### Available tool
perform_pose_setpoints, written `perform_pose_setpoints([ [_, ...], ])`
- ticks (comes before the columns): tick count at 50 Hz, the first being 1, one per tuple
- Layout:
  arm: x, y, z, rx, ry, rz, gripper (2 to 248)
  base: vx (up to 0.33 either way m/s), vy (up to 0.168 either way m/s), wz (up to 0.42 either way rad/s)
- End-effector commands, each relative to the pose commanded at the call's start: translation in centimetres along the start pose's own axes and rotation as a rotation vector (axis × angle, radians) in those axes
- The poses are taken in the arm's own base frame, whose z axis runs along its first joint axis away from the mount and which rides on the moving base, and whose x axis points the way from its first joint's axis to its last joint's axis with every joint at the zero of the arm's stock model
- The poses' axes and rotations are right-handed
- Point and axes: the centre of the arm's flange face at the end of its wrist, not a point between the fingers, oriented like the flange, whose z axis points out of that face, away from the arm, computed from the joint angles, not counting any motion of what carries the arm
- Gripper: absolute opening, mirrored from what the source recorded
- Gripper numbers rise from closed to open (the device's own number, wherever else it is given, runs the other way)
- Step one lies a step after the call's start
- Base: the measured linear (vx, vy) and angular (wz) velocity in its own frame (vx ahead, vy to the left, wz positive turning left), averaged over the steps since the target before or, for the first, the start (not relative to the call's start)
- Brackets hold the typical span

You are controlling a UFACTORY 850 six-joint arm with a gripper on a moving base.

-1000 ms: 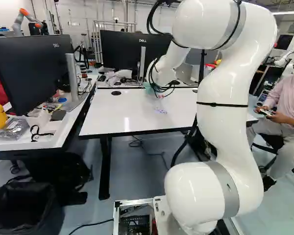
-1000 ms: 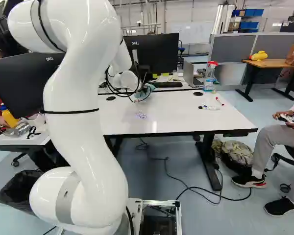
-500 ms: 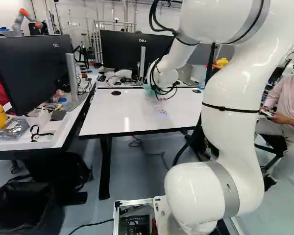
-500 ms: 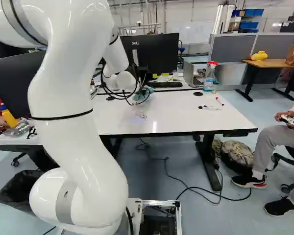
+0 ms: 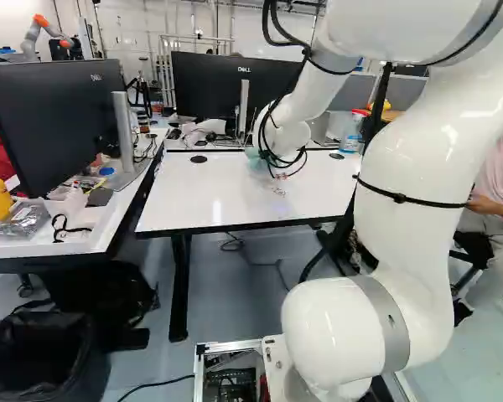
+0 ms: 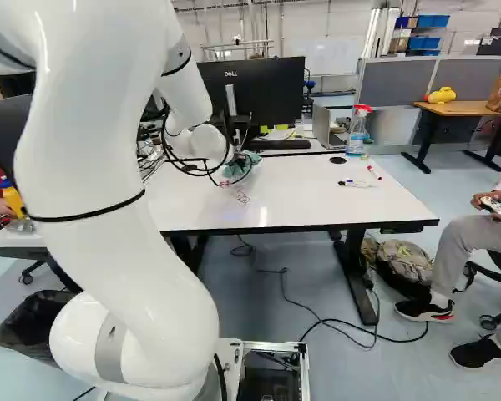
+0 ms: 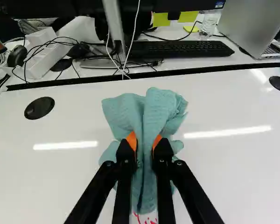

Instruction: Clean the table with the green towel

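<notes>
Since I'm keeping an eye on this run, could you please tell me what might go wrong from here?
The green towel is bunched in the gripper, so a wipe might miss some of the red marks. The cables looping off the arm hang close to the table and could drag or catch. A wipe straying toward the right of the right base view might knock the markers or the spray bottle.

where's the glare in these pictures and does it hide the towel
Wrist view: bright streaks on the white table either side of the towel, none across it. Right base view: a bright spot near the table's front edge. Left base view: a fainter one.
</notes>
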Motion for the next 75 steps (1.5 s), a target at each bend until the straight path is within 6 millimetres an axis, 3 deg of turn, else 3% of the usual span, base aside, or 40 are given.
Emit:
perform_pose_setpoints([
  [54,-6.5,-0.7,-9.0,0.021,-0.015,-0.016,54,0.0,0.0,0.0],
  [75,-7.8,-0.9,-10.4,0.028,-0.032,-0.021,54,0.0,0.0,0.0],
])
